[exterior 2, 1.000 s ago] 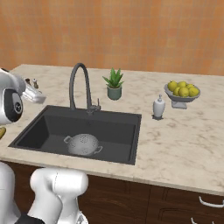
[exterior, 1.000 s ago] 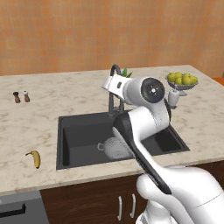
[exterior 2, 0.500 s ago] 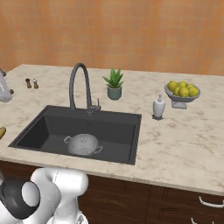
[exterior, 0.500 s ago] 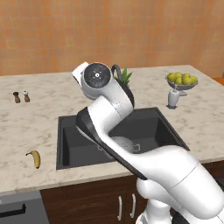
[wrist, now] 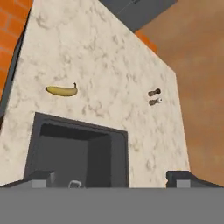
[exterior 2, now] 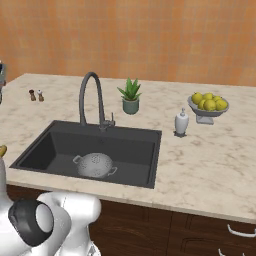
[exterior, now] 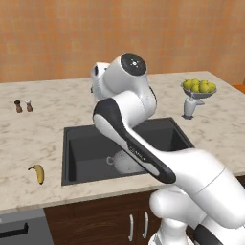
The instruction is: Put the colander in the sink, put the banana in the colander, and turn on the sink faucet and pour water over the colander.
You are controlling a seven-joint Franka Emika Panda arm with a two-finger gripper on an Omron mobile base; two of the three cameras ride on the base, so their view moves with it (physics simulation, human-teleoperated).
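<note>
The silver perforated colander (exterior 2: 95,165) sits upright on the floor of the black sink (exterior 2: 131,150), below the dark gooseneck sink faucet (exterior 2: 90,74). In the left base view my arm arches over the sink (exterior: 83,148) and covers part of the colander (exterior: 122,163). The yellow banana (exterior: 38,173) lies on the counter left of the sink. In the hand view my gripper (wrist: 111,178) is open with nothing between its fingertips (wrist: 40,176). It looks down past the sink's corner (wrist: 70,148) at the banana (wrist: 62,90) lying beyond it.
Two small shakers (exterior: 23,105) stand on the counter's far left. A potted plant (exterior 2: 130,96) is behind the sink, with a soap dispenser (exterior 2: 181,123) and a footed bowl of yellow-green fruit (exterior 2: 208,104) on the right. The marble counter (exterior: 33,139) lies bare around the banana.
My arm has swung from the right side of the sink leftward across it. The colander and the banana have stayed put, and the gripper has stayed open.
</note>
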